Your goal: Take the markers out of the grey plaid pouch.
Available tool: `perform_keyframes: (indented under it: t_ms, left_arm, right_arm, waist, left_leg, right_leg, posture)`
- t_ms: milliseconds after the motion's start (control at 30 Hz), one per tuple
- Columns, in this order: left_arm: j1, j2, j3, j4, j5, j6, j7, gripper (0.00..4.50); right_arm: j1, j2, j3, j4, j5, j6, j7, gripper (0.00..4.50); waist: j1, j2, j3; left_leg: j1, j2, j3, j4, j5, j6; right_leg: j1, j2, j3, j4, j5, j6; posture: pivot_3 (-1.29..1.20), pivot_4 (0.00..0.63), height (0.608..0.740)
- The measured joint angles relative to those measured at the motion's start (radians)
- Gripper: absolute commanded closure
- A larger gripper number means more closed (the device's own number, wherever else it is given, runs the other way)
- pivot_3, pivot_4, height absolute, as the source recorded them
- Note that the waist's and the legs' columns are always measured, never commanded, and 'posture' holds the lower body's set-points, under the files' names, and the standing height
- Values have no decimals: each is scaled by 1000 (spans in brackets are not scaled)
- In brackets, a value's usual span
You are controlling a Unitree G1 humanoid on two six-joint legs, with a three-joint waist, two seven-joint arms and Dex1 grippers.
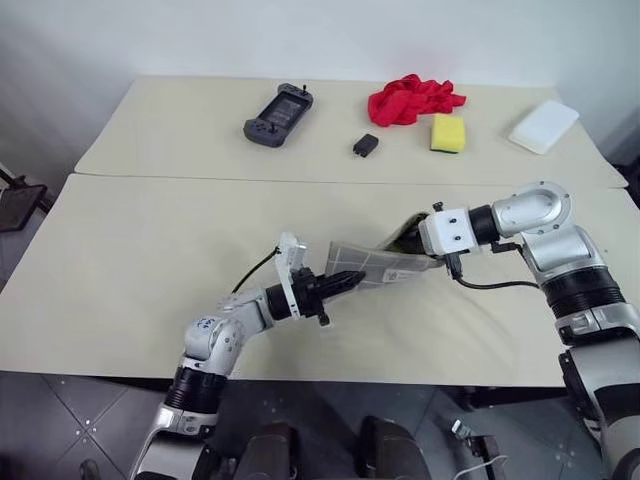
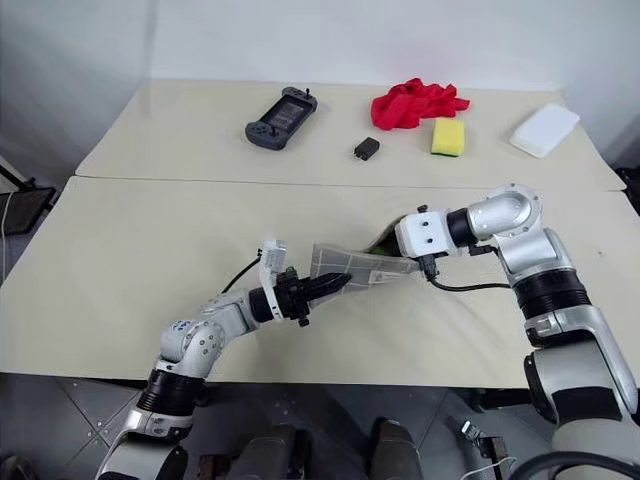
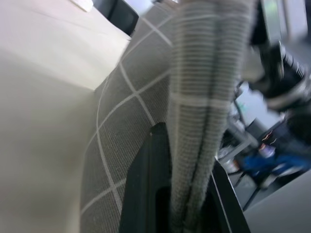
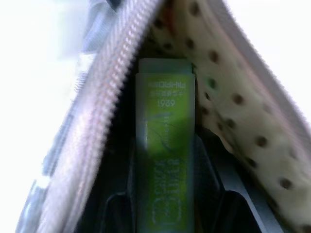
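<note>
**Drawing a marker from the pouch held above the desk.**

The left gripper (image 1: 340, 285) has its fingers closed on one end of the grey plaid pouch (image 1: 370, 262), holding it just off the desk (image 1: 140, 270). At the pouch's open end the right gripper (image 2: 392, 243) reaches into the mouth, its fingers clamped on a pale green marker (image 4: 165, 145) that lies between them, framed by zipper and dotted lining. By this showing the task is early: no marker lies out on the desk, and the green one is still inside; whether others remain is hidden. Well beyond the fingers, on the far desk, rest a game controller (image 1: 278, 116), red cloth (image 1: 412, 98), yellow sponge (image 1: 447, 132) and white block (image 1: 543, 126); a pale wall stands behind.
</note>
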Motion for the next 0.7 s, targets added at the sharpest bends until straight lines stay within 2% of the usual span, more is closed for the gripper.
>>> perform_keyframes:
  t_ms: [100, 267, 400, 533, 700]
  left_arm:
    - [-12, -3, 31, 9, -25, 38, 19, 4500]
    - [-8, 37, 6, -3, 15, -5, -18, 4500]
    - [14, 50, -33, -27, 66, -83, -60, 4500]
    - [24, 60, -68, -30, 105, -139, -99, 4500]
    - [30, 65, -78, -28, 137, -172, -126, 4500]
  right_arm:
    - [3, 12, -23, -2, 26, 4, -19, 3384]
    - [2, 29, -85, 27, 138, 68, -4, 3384]
    - [-15, 47, -182, 46, 286, 262, 11, 3384]
    - [-28, 44, -229, 40, 353, 408, 37, 3384]
    - [-12, 29, -280, -93, 489, 708, 46, 3384]
  waist:
    - [-8, 0, 0]
    - [-7, 0, 0]
    - [-7, 0, 0]
    - [-8, 0, 0]
    - [-7, 1, 1]
  left_leg:
    - [0, 0, 0, 0, 0, 0]
    - [0, -1, 0, 0, 0, 0]
    - [0, 0, 0, 0, 0, 0]
    - [0, 0, 0, -1, 0, 0]
    - [-1, 2, 0, -1, 0, 0]
  right_leg:
    - [0, 0, 0, 0, 0, 0]
    - [0, 0, 0, 0, 0, 0]
    - [0, 0, 0, 0, 0, 0]
    - [0, 0, 0, -1, 0, 0]
    - [-1, -1, 0, 0, 0, 0]
  posture:
    - [0, 150, 740]
    - [0, 150, 740]
    - [0, 150, 740]
    - [0, 150, 740]
    - [0, 150, 740]
